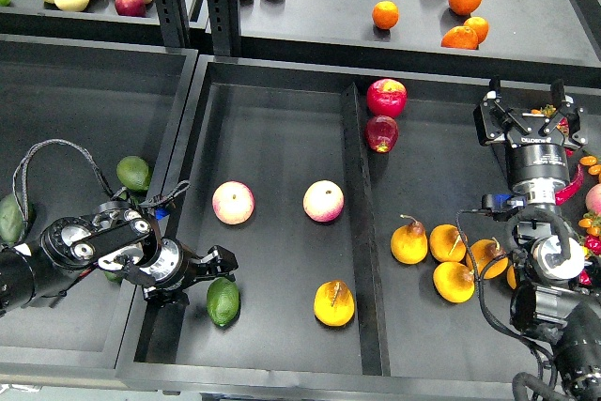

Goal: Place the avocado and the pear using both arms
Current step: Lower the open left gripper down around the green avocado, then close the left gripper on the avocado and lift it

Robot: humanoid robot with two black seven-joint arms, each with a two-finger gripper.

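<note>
The dark green avocado [223, 301] lies near the front left of the middle tray [282, 119]. The bright yellow-orange pear [333, 303] lies at the front of the same tray, beside the divider. My left gripper [218, 266] is open and empty, its fingertips just above and left of the avocado, close to touching it. My right gripper [528, 105] is open and empty, raised over the right tray, far from the pear.
Two pink-and-yellow apples [233, 202] [323, 201] lie mid-tray. A divider [362, 223] splits off the right tray, with red apples [387, 98] and duller pears [451, 260]. A lighter avocado [134, 173] lies in the left tray. Oranges [385, 15] sit on the shelf.
</note>
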